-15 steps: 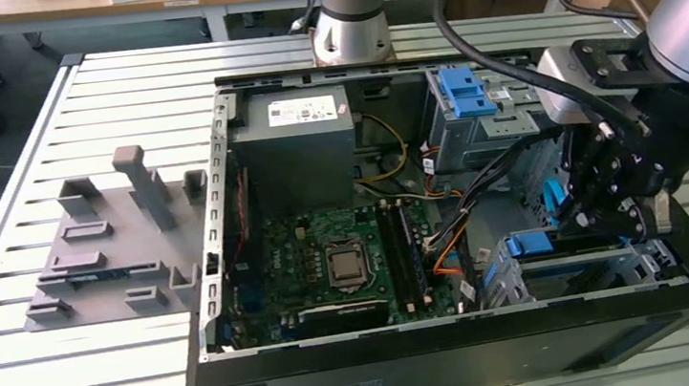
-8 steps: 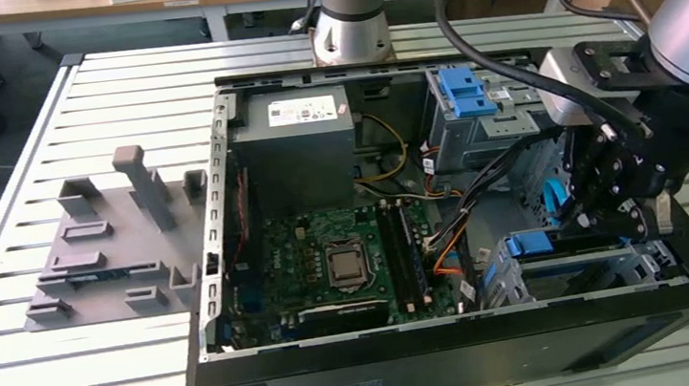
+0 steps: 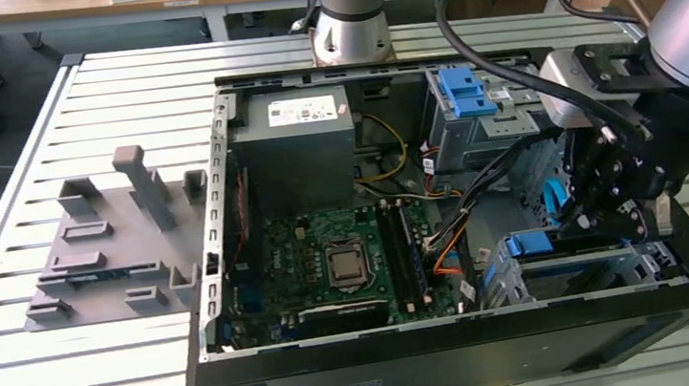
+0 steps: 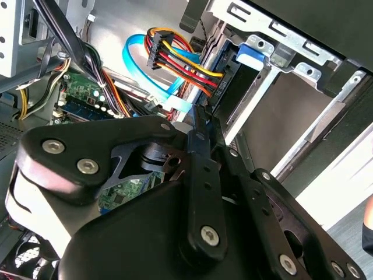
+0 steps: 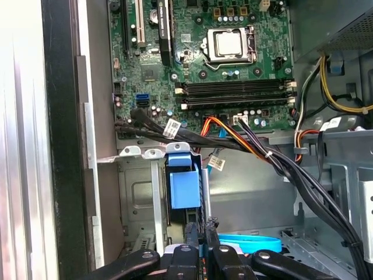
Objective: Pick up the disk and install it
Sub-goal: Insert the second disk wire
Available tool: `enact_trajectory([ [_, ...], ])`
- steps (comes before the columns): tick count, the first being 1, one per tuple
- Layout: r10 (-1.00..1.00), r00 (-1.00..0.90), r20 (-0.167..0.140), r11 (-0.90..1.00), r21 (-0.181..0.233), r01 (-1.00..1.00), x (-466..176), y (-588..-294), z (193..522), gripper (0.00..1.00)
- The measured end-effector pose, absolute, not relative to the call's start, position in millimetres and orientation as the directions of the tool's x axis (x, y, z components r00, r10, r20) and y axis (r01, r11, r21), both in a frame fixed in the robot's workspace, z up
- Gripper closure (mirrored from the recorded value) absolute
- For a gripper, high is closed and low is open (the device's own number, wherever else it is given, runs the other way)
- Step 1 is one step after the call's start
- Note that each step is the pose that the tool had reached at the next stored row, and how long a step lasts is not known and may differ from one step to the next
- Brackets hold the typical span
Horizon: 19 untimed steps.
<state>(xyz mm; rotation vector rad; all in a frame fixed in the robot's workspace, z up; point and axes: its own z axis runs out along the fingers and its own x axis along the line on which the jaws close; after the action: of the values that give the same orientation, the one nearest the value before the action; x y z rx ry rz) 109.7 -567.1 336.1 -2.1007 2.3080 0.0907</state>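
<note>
The disk (image 5: 183, 188) stands on edge in the grey drive bay (image 5: 135, 198) at the case's front corner, its blue carrier tab (image 3: 530, 243) facing the motherboard. In the second wrist view the disk (image 4: 233, 87) is a dark slab under a blue tab, with a bundle of coloured cables ending at its edge. My gripper (image 3: 589, 223) hangs over that bay on the exterior view's right. Its fingers (image 5: 192, 256) lie close together, shut, with the tips right at the disk's edge in both wrist views (image 4: 202, 119). Whether they pinch the disk is hidden.
The open computer case (image 3: 220, 292) lies on a slatted metal table. Inside it are the motherboard (image 3: 339, 261), a grey power-supply box (image 3: 301, 140) and a second bay with a blue latch (image 3: 469, 93). Black and orange cables (image 5: 262, 154) cross near the bay. A grey fixture (image 3: 107, 247) lies on the exterior view's left.
</note>
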Motion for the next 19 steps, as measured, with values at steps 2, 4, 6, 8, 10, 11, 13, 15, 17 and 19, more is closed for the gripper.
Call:
enact_trajectory([
  [2, -0.994, -0.095, -0.053, 0.093, 0.030, -0.995, 109.9, -567.2, 335.7, 0.84],
  [4, -0.994, -0.095, -0.054, 0.093, 0.030, -0.995, 110.2, -567.3, 335.4, 0.84],
  [6, -0.994, -0.095, -0.053, 0.093, 0.030, -0.995, 110.5, -567.3, 335.1, 0.84],
  [8, -0.994, -0.095, -0.053, 0.093, 0.030, -0.995, 110.8, -567.4, 334.8, 0.84],
  [10, -0.994, -0.095, -0.054, 0.093, 0.030, -0.995, 111.1, -567.4, 334.3, 0.84],
  [11, -0.994, -0.095, -0.054, 0.093, 0.030, -0.995, 111.3, -567.5, 333.8, 0.84],
  [13, -0.994, -0.095, -0.053, 0.094, 0.030, -0.995, 111.7, -567.8, 333.1, 0.84],
  [15, -0.994, -0.095, -0.054, 0.094, 0.030, -0.995, 111.9, -568.1, 332.2, 0.84],
  [17, -0.994, -0.095, -0.054, 0.094, 0.030, -0.995, 112.1, -568.3, 331.4, 0.84],
  [19, -0.994, -0.095, -0.053, 0.094, 0.030, -0.995, 112.4, -568.6, 330.4, 0.84],
])
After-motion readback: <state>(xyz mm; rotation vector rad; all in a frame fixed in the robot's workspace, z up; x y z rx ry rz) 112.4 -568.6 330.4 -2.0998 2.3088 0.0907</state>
